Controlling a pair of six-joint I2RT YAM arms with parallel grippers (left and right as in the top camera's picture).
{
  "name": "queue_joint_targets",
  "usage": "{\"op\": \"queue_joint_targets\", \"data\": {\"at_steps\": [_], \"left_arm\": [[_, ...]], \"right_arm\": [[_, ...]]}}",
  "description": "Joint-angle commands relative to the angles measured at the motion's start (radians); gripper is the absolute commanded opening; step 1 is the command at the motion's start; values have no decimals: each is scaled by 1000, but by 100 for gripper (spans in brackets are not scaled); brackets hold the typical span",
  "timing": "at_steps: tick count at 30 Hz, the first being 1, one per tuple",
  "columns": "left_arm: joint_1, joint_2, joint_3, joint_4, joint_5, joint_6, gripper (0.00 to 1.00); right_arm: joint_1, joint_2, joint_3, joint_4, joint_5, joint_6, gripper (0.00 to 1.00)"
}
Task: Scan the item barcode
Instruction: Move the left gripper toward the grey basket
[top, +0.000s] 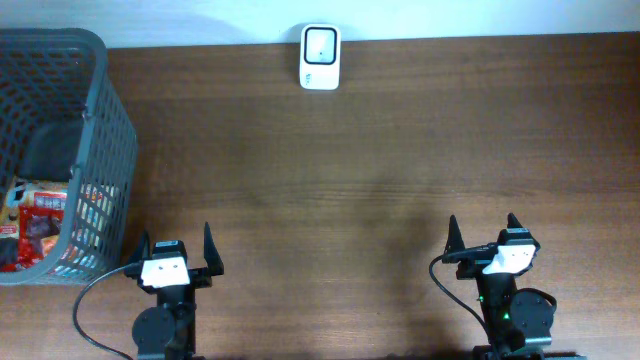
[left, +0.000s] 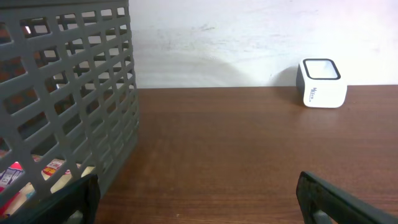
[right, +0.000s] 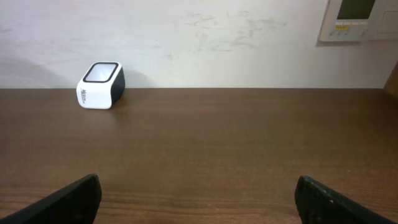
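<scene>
Red packaged item (top: 40, 215) is seen inside the grey mesh basket (top: 100, 80) at far left; white barcode scanner (top: 320, 57) is set at top centre. Left gripper (top: 175, 245) and right gripper (top: 482, 232) are spread wide, empty. Item is best reached from above, barcode face left uncovered.

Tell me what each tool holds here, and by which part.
Nothing is held. The left tool and right tool both stand open and empty; the packets lie in the basket.
</scene>
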Motion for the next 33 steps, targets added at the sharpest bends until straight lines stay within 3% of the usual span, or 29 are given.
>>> {"op": "queue_joint_targets", "data": {"at_steps": [1,20,22,26,28,33], "left_arm": [[5,0,-3,-4,4,16,99],[5,0,-3,7,7,16,99],[5,0,-2,35,69,15,99],[5,0,-2,153,335,15,99],[5,0,-2,304,495,16,99],[5,0,-2,619,536,15,99]], "right_arm": [[-6,3,-9,0,-8,-2,98],[-6,3,-9,-1,-8,-3,98],[-6,3,-9,0,-8,-2,98],[-6,3,-9,0,-8,-3,98],[-6,3,-9,-1,-8,-3,98],[-6,3,-9,0,-9,-3,98]]}}
